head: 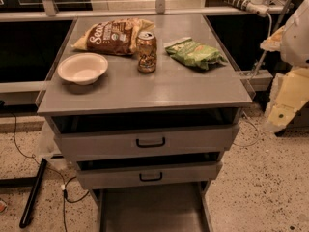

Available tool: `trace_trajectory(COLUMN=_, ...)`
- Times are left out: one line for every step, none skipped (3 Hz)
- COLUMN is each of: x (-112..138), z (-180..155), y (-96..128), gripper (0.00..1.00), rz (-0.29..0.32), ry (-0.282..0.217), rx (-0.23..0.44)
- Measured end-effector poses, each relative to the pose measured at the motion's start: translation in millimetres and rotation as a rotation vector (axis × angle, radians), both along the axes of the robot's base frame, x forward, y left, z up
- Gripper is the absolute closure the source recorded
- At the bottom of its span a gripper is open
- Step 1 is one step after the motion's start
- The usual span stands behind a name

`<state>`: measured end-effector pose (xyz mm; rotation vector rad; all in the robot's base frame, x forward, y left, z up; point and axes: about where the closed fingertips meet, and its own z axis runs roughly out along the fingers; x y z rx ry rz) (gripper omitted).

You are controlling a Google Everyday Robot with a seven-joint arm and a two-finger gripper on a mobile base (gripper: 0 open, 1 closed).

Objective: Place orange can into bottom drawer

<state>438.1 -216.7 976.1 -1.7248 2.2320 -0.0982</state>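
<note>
The orange can (146, 51) stands upright near the middle of the grey cabinet top (159, 91), between two chip bags. The bottom drawer (150, 211) is pulled out at the foot of the cabinet, its flat grey floor bare. My gripper (284, 105) hangs at the right edge of the view, beside and above the cabinet top's right corner, well apart from the can and holding nothing that I can see.
A brown chip bag (112, 36) lies left of the can, a green chip bag (194, 52) right of it, and a white bowl (82, 68) at the front left. Two upper drawers (149, 141) with black handles are slightly ajar. Black cables (34, 197) lie on the floor at left.
</note>
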Motion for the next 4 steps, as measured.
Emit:
trace_trajectory(x=0.1, z=0.1, y=0.0, gripper=0.0, rz=0.0, ry=-0.001, rx=0.0)
trace_trajectory(x=28.4, z=5.3, y=9.5, gripper=0.0, rz=0.029, ry=-0.044, rx=0.039)
trace_trajectory(x=76.0, z=11.5, y=33.1, gripper=0.0, rz=0.077, ry=-0.112, rx=0.108)
trace_trajectory(x=111.4, z=17.8, y=48.6, gripper=0.0, rz=0.112, ry=-0.188, rx=0.206)
